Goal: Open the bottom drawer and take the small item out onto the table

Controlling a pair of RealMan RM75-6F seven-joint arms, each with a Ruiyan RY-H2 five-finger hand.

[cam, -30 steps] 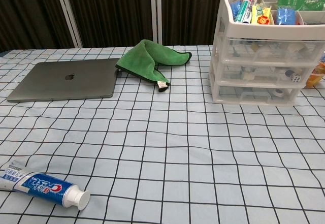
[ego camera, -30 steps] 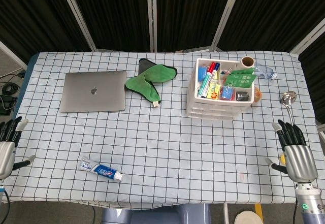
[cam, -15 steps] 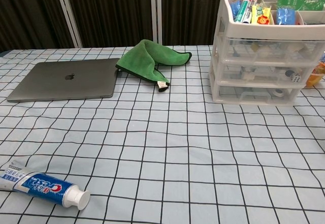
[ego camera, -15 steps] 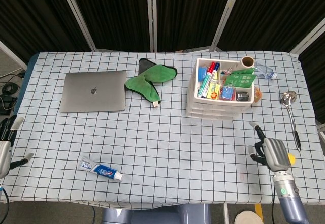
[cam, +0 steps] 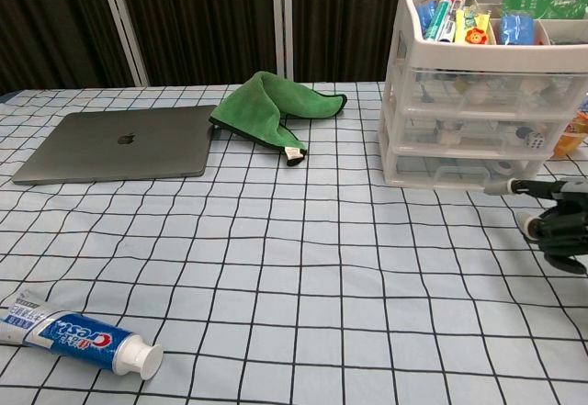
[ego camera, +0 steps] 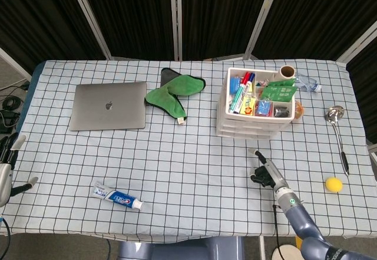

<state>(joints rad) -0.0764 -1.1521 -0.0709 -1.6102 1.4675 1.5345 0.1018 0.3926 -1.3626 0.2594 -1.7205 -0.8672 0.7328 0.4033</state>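
The white three-drawer unit [ego camera: 253,111] [cam: 478,102] stands at the back right, its top tray full of pens and packets. Its bottom drawer [cam: 459,172] [ego camera: 250,134] is pushed in; a pale small item [cam: 503,163] shows dimly through the translucent front. My right hand [ego camera: 264,171] [cam: 555,219] hovers just in front of the unit, turned edge-on, empty. One of its fingers [cam: 503,185] reaches out close to the bottom drawer's right front, and contact cannot be told. My left hand [ego camera: 6,171] hangs at the table's left edge, fingers apart, holding nothing.
A shut laptop [ego camera: 109,105] [cam: 119,142] and a green cloth [ego camera: 174,92] [cam: 271,102] lie at the back left. A toothpaste tube [ego camera: 116,196] [cam: 78,336] lies near the front. Right of the unit are a spoon [ego camera: 337,131] and a yellow ball [ego camera: 333,184].
My right hand has swept from the table's right edge leftward and forward to the front of the drawer unit, uncovering the yellow ball. The left hand has slid slightly further off to the left.
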